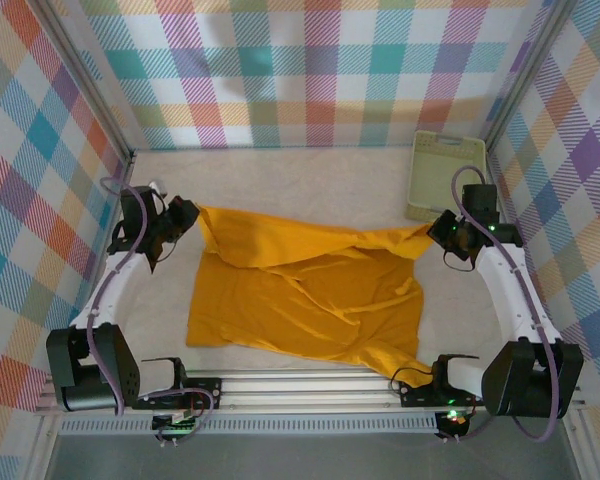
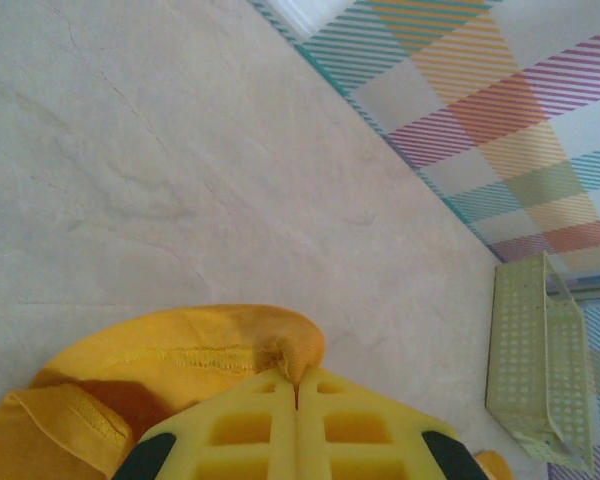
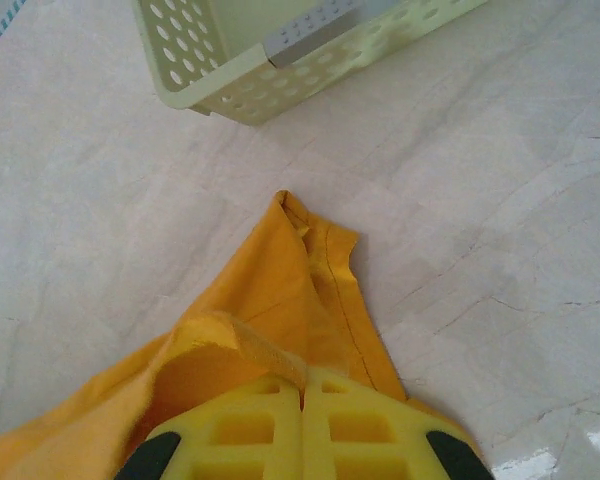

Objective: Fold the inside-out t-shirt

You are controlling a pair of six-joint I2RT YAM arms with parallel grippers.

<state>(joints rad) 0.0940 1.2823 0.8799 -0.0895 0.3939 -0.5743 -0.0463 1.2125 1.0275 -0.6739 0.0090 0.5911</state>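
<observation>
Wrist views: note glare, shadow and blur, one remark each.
Right wrist view: white glare on the table at lower right, t-shirt sharp. Left wrist view: dark shadow inside the t-shirt's fold, basket slightly soft.

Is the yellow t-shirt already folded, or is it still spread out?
Spread out, not folded: the t-shirt lies wide and rumpled across the table.

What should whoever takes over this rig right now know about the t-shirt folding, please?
Left end effector: shut on the yellow t-shirt's far left end.
Right end effector: shut on its far right end.
The t-shirt lies rumpled on the table between the arms; the pale green basket stands far right.
Done: both ends gripped. Left: smoothing and folding.
</observation>
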